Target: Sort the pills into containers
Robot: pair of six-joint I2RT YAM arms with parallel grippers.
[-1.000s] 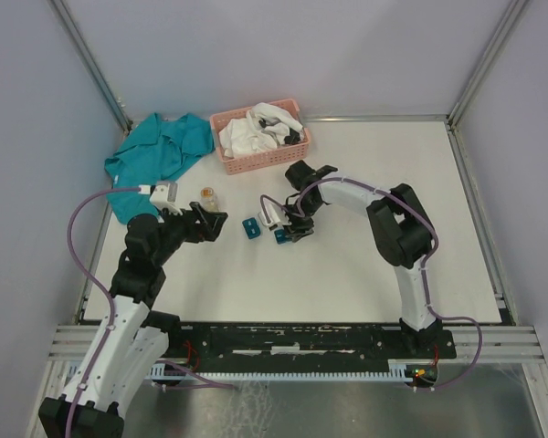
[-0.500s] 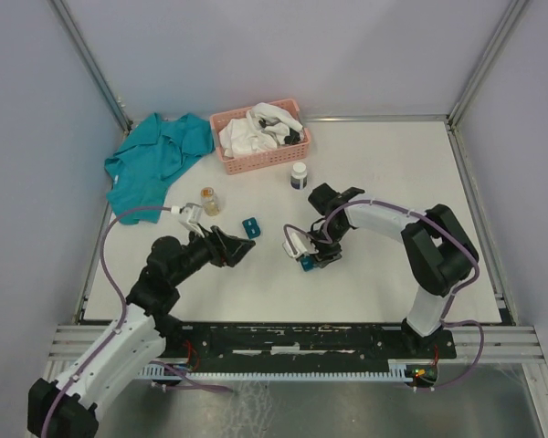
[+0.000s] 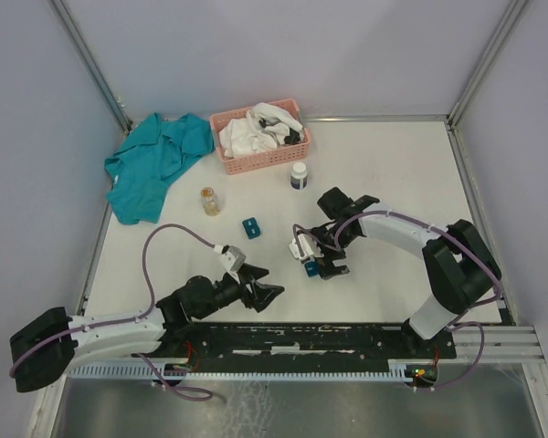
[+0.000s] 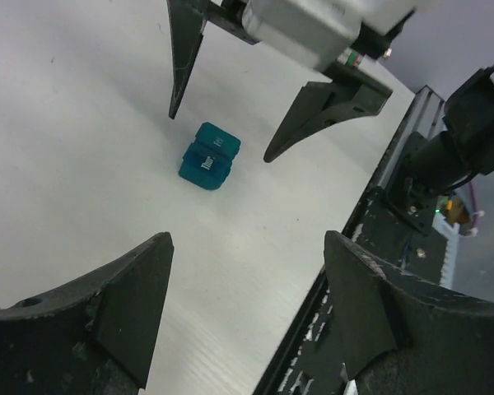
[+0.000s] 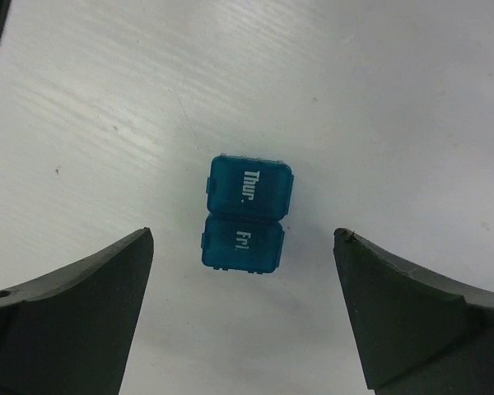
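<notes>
**Right fingers spread wide over the Thur./Fri pill box, nothing gripped**

The right gripper [image 5: 243, 237] hangs over the white table [image 3: 393, 182] with its two dark fingers [image 5: 66, 321] wide apart. The teal pill box [image 5: 247, 212] lies flat on the table between them. It is clear of both pads, roughly centred in the gap. It has two joined cells with closed lids, printed "Thur." and "Fri".

The left gripper [image 4: 245, 243] is held above the table, and its fingers [image 4: 107, 304] are also spread with nothing between them. The same pill box lies ahead of their tips, well apart from them, framed by the right arm's fingers beyond.

A second teal pill box [image 3: 250, 227] sits on the table, off to the inner side of the right fingers and beyond the left ones. It is too small in the overhead view to tell whether its lid is shut.

Farther beyond both sets of fingers stand a small amber vial [image 3: 208, 201] and a white bottle [image 3: 299, 175]. Behind those are a pink basket [image 3: 256, 164] holding white cloth [image 3: 256, 132] and a crumpled teal garment [image 3: 155, 160].
</notes>
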